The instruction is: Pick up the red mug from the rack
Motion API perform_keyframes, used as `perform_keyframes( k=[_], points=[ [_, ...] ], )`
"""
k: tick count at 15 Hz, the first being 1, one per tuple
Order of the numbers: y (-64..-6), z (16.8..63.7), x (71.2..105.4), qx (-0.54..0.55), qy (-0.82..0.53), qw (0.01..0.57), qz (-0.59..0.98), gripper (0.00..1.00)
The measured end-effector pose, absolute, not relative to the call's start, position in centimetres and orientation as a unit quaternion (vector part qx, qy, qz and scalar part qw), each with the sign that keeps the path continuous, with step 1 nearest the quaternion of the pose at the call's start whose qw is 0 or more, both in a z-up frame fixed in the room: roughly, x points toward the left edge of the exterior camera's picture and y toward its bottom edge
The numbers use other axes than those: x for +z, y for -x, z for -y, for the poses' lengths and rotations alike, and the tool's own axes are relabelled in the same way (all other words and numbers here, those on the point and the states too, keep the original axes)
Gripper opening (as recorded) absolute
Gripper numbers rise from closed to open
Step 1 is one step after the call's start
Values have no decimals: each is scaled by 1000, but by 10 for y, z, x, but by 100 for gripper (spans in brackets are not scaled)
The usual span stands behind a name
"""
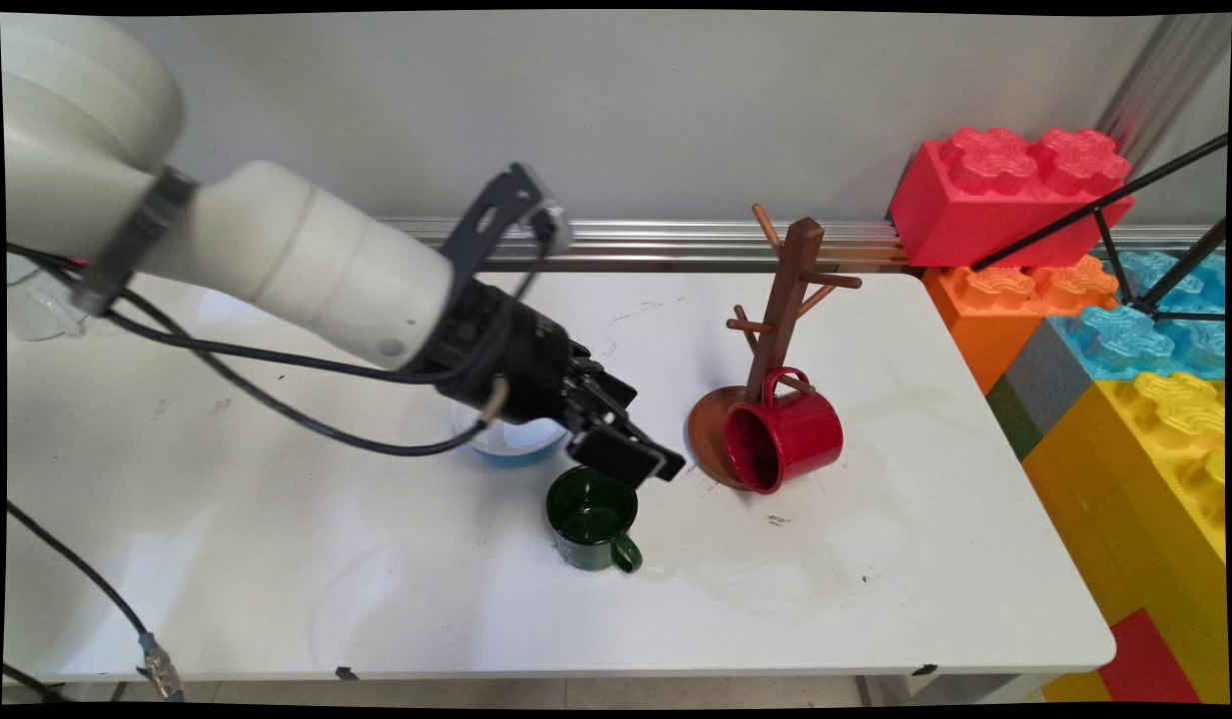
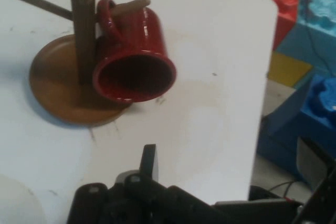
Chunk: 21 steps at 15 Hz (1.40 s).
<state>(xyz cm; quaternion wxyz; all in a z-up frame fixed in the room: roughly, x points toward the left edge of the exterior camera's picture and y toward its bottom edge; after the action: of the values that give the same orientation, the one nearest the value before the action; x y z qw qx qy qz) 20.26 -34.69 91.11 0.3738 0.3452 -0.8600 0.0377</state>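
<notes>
My gripper (image 1: pixel 631 459) hangs well above the rim of a dark green mug (image 1: pixel 593 519), at the mug's far side. The green mug stands upright near the table's middle, its handle toward the front right. Right of it a red mug (image 1: pixel 784 439) hangs by its handle on the lowest peg of a wooden mug tree (image 1: pixel 788 290), mouth tipped toward the front left. In the hand view the red mug (image 2: pixel 134 59) and the mug tree (image 2: pixel 81 30) lie ahead at the upper left. The green mug does not show there.
A light blue bowl (image 1: pixel 516 441) sits behind the gripper, mostly hidden by it. Large toy bricks, red (image 1: pixel 1005 195), orange (image 1: pixel 1015 300), blue (image 1: pixel 1145 330) and yellow (image 1: pixel 1155 459), stack beyond the table's right edge (image 1: pixel 1025 469). Black tripod legs (image 1: pixel 1105 215) cross them. Black cables (image 1: pixel 277 399) droop from the arm.
</notes>
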Motion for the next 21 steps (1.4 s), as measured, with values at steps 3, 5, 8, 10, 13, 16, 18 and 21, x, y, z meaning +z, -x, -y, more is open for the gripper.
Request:
perform_keyframes(
  k=[3, 5, 8, 10, 13, 16, 18, 21],
  points=[
    [-178, 354, 904, 47, -369, 349, 860, 100],
    [-167, 357, 901, 49, -380, 341, 859, 100],
    [-145, 363, 891, 48, -396, 337, 853, 100],
    [-137, 365, 885, 48, -403, 336, 850, 100],
    [-124, 371, 871, 49, -413, 336, 845, 100],
    [-113, 377, 855, 50, -420, 340, 840, 100],
    [-109, 380, 848, 51, -423, 344, 837, 100],
    [-102, 385, 833, 49, -426, 351, 832, 100]
  ],
)
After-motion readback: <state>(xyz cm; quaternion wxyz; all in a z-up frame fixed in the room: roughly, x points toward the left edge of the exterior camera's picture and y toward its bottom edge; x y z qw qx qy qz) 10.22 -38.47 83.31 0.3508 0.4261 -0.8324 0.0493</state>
